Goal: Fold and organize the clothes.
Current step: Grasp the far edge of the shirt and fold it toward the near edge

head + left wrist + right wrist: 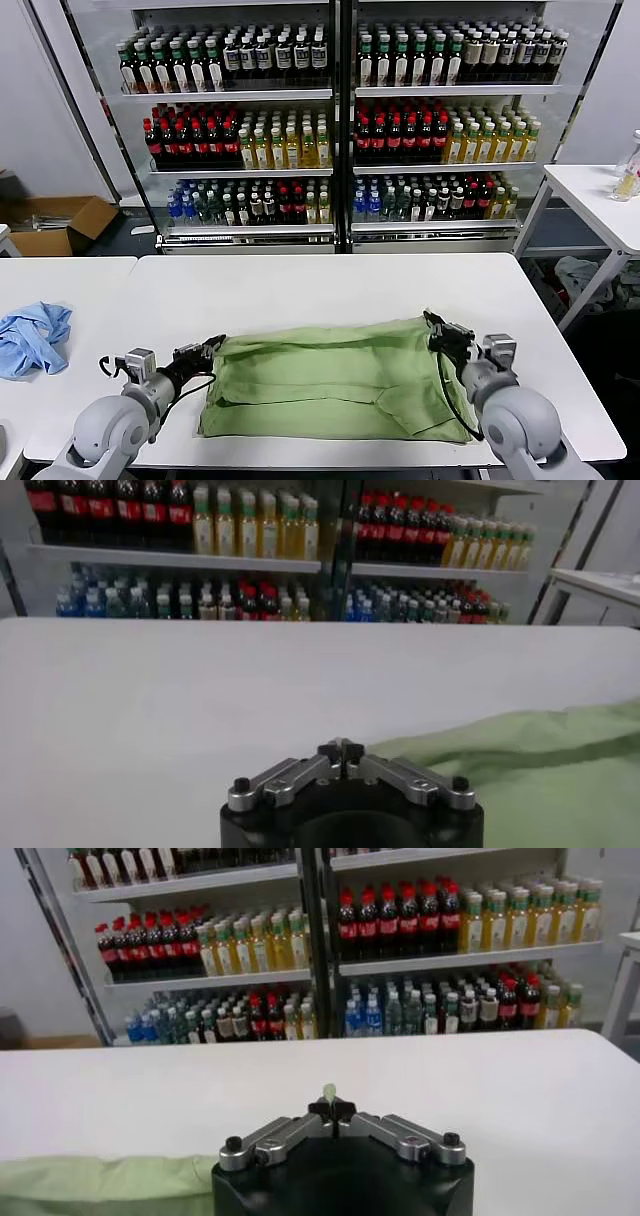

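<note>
A: What did the polo shirt (335,380) look like?
B: Soft green cloth, folded into a wrinkled rectangle on the white table (330,285), near its front edge.
A: And the grippers?
B: The left gripper (210,347) was pinched shut at the shirt's left corner; the right gripper (437,327) was closed on the shirt's right corner.
A: Any room?
B: Bare tabletop behind; a blue cloth (32,336) lay well apart.

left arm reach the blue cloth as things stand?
Probably yes. The blue cloth lies on the adjacent table to the robot's left, with bare tabletop between it and the left gripper, which sits shut at the green polo shirt's corner. Whether it holds that corner is unclear.
</note>
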Controlling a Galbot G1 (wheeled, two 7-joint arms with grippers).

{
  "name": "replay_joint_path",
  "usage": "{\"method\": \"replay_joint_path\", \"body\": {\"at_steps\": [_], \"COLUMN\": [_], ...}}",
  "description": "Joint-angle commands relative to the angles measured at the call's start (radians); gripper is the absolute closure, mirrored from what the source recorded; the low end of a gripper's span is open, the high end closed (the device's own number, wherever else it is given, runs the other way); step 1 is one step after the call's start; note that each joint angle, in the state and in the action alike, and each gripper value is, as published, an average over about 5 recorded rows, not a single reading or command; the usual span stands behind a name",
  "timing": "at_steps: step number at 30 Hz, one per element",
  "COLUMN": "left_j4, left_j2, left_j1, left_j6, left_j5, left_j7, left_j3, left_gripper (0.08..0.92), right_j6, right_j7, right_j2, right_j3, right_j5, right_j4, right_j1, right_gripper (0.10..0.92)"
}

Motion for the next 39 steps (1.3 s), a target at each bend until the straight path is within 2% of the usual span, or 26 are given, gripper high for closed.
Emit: {"method": "replay_joint_path", "body": {"at_steps": [1,15,23,27,30,33,39], "left_j4": [-0.090,-0.074,-0.042,-0.083,-0.133,-0.188,-0.273], "left_j2": [0.007,0.008,0.014,0.018,0.016,-0.003,-0.093], "left_j1": [0.129,0.138,0.152,0.167,0.176,0.188,0.247], "left_j6": [0.017,0.060,0.059,0.059,0.057,0.040,-0.053], "left_j5": [-0.007,0.012,0.053,0.048,0.047,0.049,0.058], "left_j7": [0.009,0.040,0.050,0.032,-0.012,-0.093,-0.371], "left_j3": [-0.047,-0.070,-0.072,-0.110,-0.135,-0.130,-0.036], "left_gripper": [0.915,0.915,0.913,0.843,0.757,0.670,0.497], "right_j6": [-0.003,-0.003,-0.002,-0.002,0.000,-0.002,-0.003], "right_j7": [0.000,-0.011,-0.030,-0.028,-0.027,-0.020,-0.004], "right_j2": [-0.017,0.017,0.042,0.040,0.033,0.033,0.054], "right_j3": [0.127,0.151,0.114,0.131,0.150,0.151,0.101], "right_j5": [-0.005,-0.059,-0.091,-0.108,-0.127,-0.143,-0.210], "right_j4": [0.176,0.223,0.194,0.213,0.257,0.314,0.365], "right_j1": [-0.236,-0.360,-0.390,-0.393,-0.391,-0.388,-0.394], "right_gripper": [0.919,0.919,0.919,0.907,0.845,0.759,0.585]}}
